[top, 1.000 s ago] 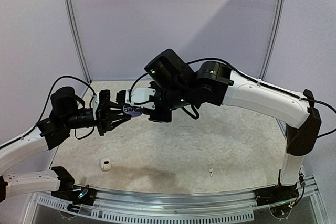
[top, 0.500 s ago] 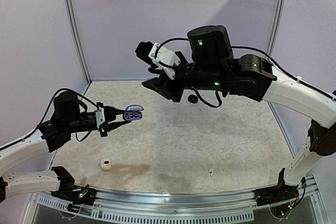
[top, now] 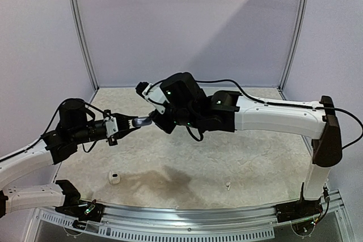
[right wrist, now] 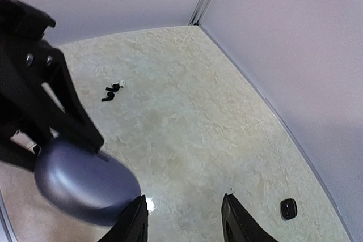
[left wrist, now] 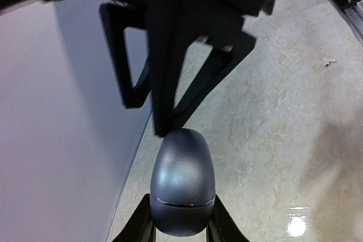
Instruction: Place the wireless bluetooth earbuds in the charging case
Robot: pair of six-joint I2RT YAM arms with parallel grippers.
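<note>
Grey-blue charging case (left wrist: 182, 182) sits pinched in our left gripper (left wrist: 181, 224), so our right gripper (right wrist: 184, 219), parted and empty, should push squarely against it.

The white links (top: 272, 118) carry black joints (top: 328, 140), black cables (top: 256, 91), green lights (top: 168, 90).

The right end effector (right wrist: 184, 222) stands parted over the pale surface (right wrist: 187, 123), a grey-blue case (right wrist: 85, 188) just beside one finger; black earbuds (right wrist: 112, 92) lie beyond.

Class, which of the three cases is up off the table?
The grey case, gripped in the left tool; the white case and the black case lie on the table.
</note>
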